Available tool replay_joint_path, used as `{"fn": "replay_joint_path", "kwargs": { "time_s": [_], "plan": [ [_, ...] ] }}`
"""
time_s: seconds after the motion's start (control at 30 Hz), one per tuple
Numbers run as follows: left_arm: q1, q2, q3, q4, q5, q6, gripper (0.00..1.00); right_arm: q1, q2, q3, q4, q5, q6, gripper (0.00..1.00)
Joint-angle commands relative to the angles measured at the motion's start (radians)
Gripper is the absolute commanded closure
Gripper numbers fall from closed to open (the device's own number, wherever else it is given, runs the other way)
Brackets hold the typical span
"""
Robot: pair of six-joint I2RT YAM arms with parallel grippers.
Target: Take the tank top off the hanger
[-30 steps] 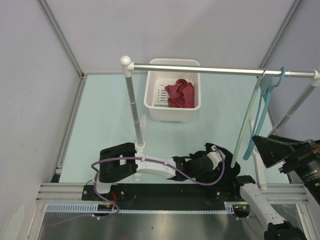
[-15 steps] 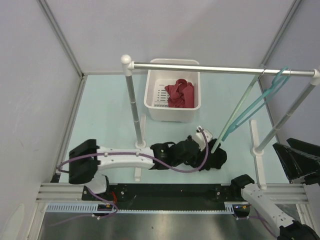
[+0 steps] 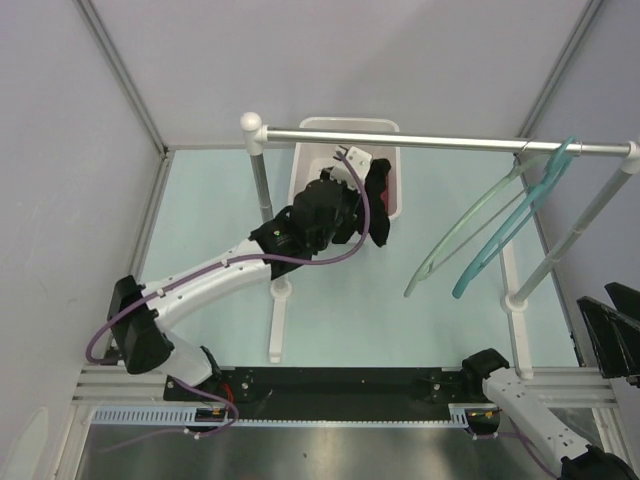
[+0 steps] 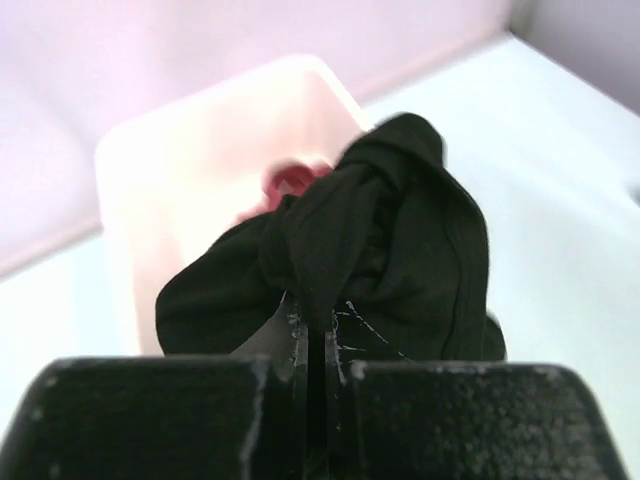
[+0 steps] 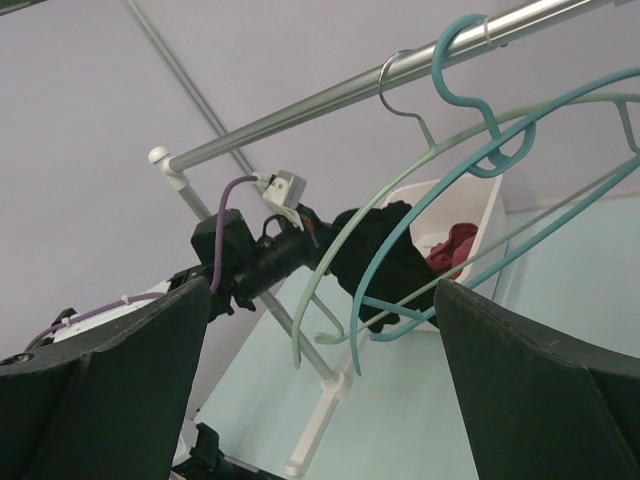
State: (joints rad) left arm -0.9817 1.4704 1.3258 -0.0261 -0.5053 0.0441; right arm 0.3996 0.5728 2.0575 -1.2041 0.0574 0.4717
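My left gripper (image 3: pixel 368 190) is shut on the black tank top (image 3: pixel 377 205), a bunched dark bundle held over the near right part of the white basket (image 3: pixel 345 127). In the left wrist view the tank top (image 4: pixel 400 250) hangs from my closed left gripper (image 4: pixel 318 330) above the basket (image 4: pixel 200 140). Two bare hangers, a pale green hanger (image 3: pixel 470 220) and a teal hanger (image 3: pixel 515 215), swing tilted from the right end of the rail (image 3: pixel 440 140); both hangers also show in the right wrist view (image 5: pixel 400 230). My right gripper (image 5: pixel 320 390) is open and empty, at the far right edge (image 3: pixel 612 335).
A red garment (image 5: pixel 452 245) lies in the basket. The rack's left post (image 3: pixel 262 200) stands behind my left arm, and its right post (image 3: pixel 565 240) stands by the hangers. The enclosure walls close in on all sides.
My left arm has swung from the near table up and back to the basket, carrying the black tank top. The hangers have swung out to the left. My right gripper has drawn back to the right.
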Motion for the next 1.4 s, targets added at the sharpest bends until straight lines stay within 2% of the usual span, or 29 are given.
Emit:
{"fn": "replay_joint_path", "kwargs": {
  "time_s": [0.0, 0.1, 0.23, 0.3, 0.5, 0.57, 0.6, 0.63, 0.67, 0.73, 0.87, 0.97, 1.07, 1.17, 1.27, 1.3, 1.37],
  "plan": [
    [0.037, 0.068, 0.085, 0.312, -0.122, 0.181, 1.0, 0.007, -0.001, 0.0, 0.02, 0.033, -0.021, 0.0],
    [0.072, 0.155, 0.148, 0.441, -0.124, 0.278, 1.0, 0.007, 0.001, -0.011, 0.014, 0.044, -0.019, 0.0],
    [0.116, 0.304, 0.304, 0.468, -0.119, 0.361, 1.0, 0.007, 0.002, -0.033, 0.015, 0.033, -0.008, 0.0],
    [0.132, 0.347, 0.325, 0.498, -0.121, 0.384, 1.0, 0.007, -0.001, -0.045, 0.018, 0.03, -0.001, 0.0],
    [0.158, 0.426, 0.354, 0.411, -0.098, 0.359, 1.0, 0.005, -0.001, -0.083, -0.014, 0.021, -0.01, 0.0],
    [0.158, 0.404, 0.339, 0.367, -0.079, 0.317, 0.9, 0.005, -0.005, -0.1, -0.034, 0.013, -0.022, 0.0],
    [0.158, 0.393, 0.317, 0.338, -0.053, 0.285, 0.74, 0.005, -0.014, -0.109, -0.038, -0.004, -0.027, 0.0],
    [0.159, 0.369, 0.311, 0.316, -0.044, 0.269, 0.63, 0.005, -0.022, -0.132, -0.043, -0.011, -0.028, 0.0],
    [0.16, 0.36, 0.308, 0.269, -0.039, 0.254, 0.47, 0.007, -0.031, -0.148, -0.045, -0.016, -0.027, 0.0],
    [0.158, 0.326, 0.308, 0.218, -0.03, 0.202, 0.31, 0.008, -0.063, -0.203, -0.057, -0.016, -0.01, 0.0],
    [0.16, 0.243, 0.296, 0.072, -0.001, 0.102, 0.14, 0.008, -0.129, -0.333, -0.089, -0.013, 0.031, 0.0],
    [0.153, 0.153, 0.263, -0.021, 0.045, 0.027, 0.09, 0.01, -0.194, -0.437, -0.109, 0.013, 0.077, 0.0],
    [0.147, 0.021, 0.198, -0.096, 0.154, -0.07, 0.05, 0.013, -0.26, -0.523, -0.129, 0.032, 0.123, 0.0],
    [0.121, -0.106, 0.054, -0.118, 0.287, -0.18, 0.02, 0.016, -0.33, -0.68, -0.133, 0.047, 0.2, 0.0],
    [0.094, -0.306, -0.129, -0.115, 0.436, -0.324, 0.0, 0.016, -0.398, -0.861, -0.127, 0.038, 0.277, 0.0],
    [0.075, -0.415, -0.227, -0.11, 0.471, -0.364, 0.01, 0.016, -0.416, -0.911, -0.1, 0.03, 0.286, 0.0],
    [0.046, -0.52, -0.339, -0.06, 0.574, -0.465, 0.01, 0.015, -0.476, -1.035, -0.072, 0.019, 0.333, 0.01]
  ]
}}
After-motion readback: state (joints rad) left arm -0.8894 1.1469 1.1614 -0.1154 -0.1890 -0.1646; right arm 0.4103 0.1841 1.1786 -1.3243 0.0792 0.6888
